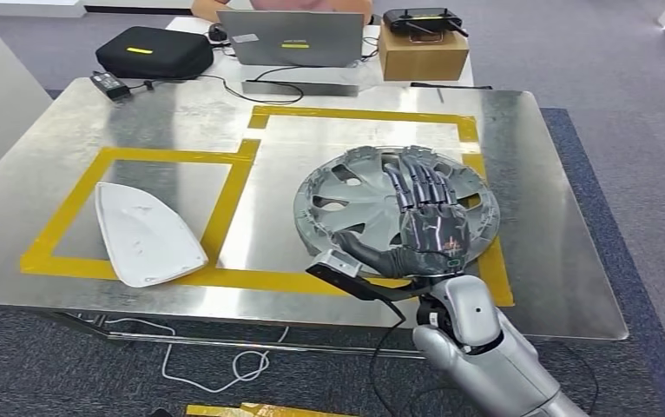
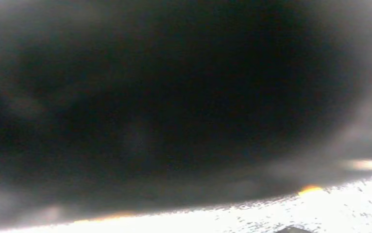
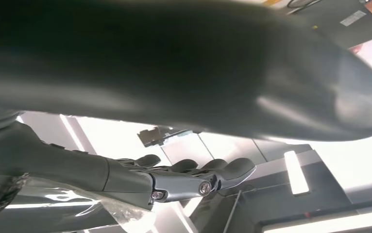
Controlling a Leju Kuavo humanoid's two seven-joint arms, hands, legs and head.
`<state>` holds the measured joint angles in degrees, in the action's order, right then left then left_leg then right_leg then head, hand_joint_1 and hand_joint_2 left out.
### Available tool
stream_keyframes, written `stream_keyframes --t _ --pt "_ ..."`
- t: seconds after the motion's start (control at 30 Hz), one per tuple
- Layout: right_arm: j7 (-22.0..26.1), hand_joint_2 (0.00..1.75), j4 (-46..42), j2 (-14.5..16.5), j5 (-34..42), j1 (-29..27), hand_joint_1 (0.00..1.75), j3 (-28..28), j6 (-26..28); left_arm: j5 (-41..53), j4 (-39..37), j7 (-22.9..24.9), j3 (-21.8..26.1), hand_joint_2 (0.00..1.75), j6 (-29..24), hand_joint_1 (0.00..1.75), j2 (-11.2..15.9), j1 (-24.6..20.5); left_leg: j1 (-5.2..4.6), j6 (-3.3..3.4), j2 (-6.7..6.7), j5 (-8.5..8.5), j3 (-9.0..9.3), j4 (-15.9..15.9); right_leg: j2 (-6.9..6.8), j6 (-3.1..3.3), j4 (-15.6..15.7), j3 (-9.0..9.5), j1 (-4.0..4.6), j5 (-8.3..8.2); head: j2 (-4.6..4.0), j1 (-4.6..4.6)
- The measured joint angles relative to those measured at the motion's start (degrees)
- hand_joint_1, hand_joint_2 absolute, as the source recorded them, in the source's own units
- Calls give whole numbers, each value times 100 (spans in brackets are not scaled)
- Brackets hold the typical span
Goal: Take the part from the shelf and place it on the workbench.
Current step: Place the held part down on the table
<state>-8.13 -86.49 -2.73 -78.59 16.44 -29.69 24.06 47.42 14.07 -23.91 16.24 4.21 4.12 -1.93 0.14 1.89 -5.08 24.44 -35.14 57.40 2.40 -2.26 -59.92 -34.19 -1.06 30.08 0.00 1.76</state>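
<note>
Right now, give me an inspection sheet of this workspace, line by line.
Surface: shiny metal workbench marked with yellow tape outlines.
Job's things: round grey plastic wheel cover lies on the workbench inside the right outline; white triangular plastic panel lies at the left outline.
Clutter: black zipped case, grey laptop, cardboard box carrying a black controller.
Hands: right hand lies over the wheel cover, thumb at its near rim; it is not gripping. Left hand: nothing seen.
Cables: white cable on the floor; black cable near the laptop.
Surroundings: grey carpet; a person behind the laptop.
</note>
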Motion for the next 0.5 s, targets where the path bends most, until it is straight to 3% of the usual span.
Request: stream_keyframes --t 0.1,0.13,0.17,0.2,0.27,0.33,0.43,0.5 --pt "-7 0 -7 -9 3 -9 0 -12 -11 -2 -15 7 0 0 3 0 4 17 15 21 89 -33 -14 -43 -173 -26 -997 -405 15 592 0 -37" --pt "-9 0 -6 -14 4 -24 0 -17 -14 -2 -23 8 0 0 4 0 3 25 15 14 113 -39 -27 -42 -191 -35 -1289 -510 12 704 0 -38" --pt "-11 0 -5 -19 5 -38 0 -22 -15 -2 -30 8 0 0 5 0 3 30 16 3 129 -49 -41 -41 -196 -40 -1385 -521 10 704 0 -38" --pt "-11 0 -5 -23 5 -46 0 -27 -16 -2 -36 9 0 0 5 0 2 32 19 -13 138 -61 -52 -41 -197 -41 -1243 -409 6 593 0 -39" --pt "-11 0 -4 -28 5 -45 0 -34 -17 -2 -43 10 0 0 5 0 -3 29 25 -58 138 -91 -70 -37 -176 -31 -418 91 -4 273 0 -39" --pt "-11 0 -5 -29 5 -39 0 -42 -19 -1 -44 17 0 0 5 0 -2 27 23 -123 125 -133 -90 -32 -121 15 203 476 9 94 0 -37" --pt "-13 0 -5 -32 13 -35 0 -47 -24 1 -52 24 0 0 5 0 8 35 36 -248 91 -211 -129 -33 -108 130 293 485 30 25 0 -38" --pt "-13 0 -5 -32 20 -32 0 -49 -31 2 -61 24 0 0 4 0 9 44 46 -315 178 -57 -205 95 -165 243 311 422 20 -47 0 -25"
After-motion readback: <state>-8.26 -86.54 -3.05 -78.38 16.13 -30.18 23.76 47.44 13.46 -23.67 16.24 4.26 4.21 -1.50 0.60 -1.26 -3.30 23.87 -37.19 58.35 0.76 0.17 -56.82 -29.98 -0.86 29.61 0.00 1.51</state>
